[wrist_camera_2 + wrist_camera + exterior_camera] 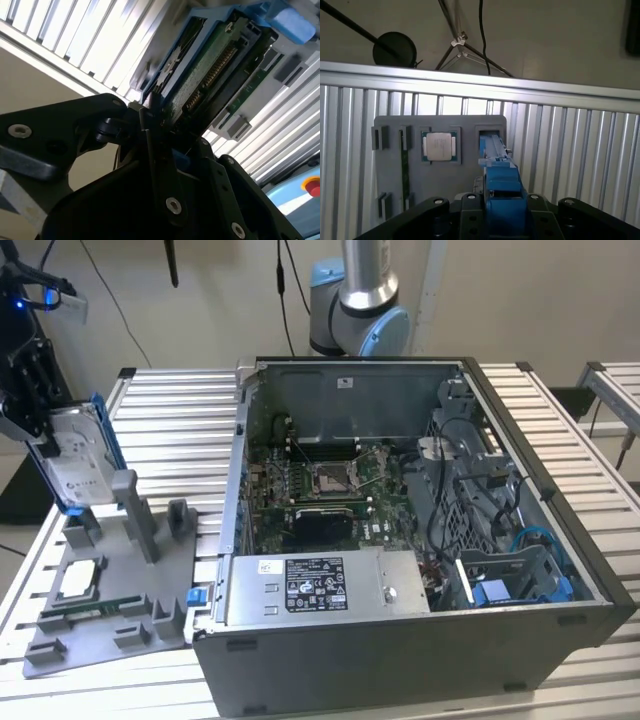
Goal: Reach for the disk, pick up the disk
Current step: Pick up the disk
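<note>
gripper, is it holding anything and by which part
The gripper is shut on the disk, clamping the blue frame at its upper end; the disk hangs on end over the grey fixture.

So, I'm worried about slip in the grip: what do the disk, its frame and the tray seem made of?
Disk: silver-grey metal casing by its dull sheen, with a white, paper-like label; a green circuit board on one face in the second wrist view. Frame: bright blue, smooth, likely moulded plastic. Tray: matte grey, probably plastic, though the look leaves that open.
</note>
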Robot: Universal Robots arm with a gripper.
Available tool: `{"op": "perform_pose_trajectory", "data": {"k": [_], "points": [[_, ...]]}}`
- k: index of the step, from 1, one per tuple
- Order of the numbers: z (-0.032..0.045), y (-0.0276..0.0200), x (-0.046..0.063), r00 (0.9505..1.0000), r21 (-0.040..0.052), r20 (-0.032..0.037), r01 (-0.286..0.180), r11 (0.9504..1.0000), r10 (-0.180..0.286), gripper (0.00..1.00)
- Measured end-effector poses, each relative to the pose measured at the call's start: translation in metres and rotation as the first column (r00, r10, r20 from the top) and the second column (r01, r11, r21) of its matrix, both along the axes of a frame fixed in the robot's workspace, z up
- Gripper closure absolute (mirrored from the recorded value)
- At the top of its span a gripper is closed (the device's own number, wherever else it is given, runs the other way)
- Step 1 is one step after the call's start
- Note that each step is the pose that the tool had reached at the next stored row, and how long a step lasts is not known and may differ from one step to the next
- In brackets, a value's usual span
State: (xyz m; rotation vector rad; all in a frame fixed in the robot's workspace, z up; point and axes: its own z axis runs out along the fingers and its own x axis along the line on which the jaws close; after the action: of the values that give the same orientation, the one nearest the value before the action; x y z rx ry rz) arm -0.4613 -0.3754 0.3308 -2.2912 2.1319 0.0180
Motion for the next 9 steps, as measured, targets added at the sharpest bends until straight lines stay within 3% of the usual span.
{"op": "perform_pose_trajectory", "data": {"k": [9], "points": [[0.0113, 0.0, 0.0, 1.0, -0.0016, -0.0001, 0.0, 1.0, 0.0, 1.0]]}}
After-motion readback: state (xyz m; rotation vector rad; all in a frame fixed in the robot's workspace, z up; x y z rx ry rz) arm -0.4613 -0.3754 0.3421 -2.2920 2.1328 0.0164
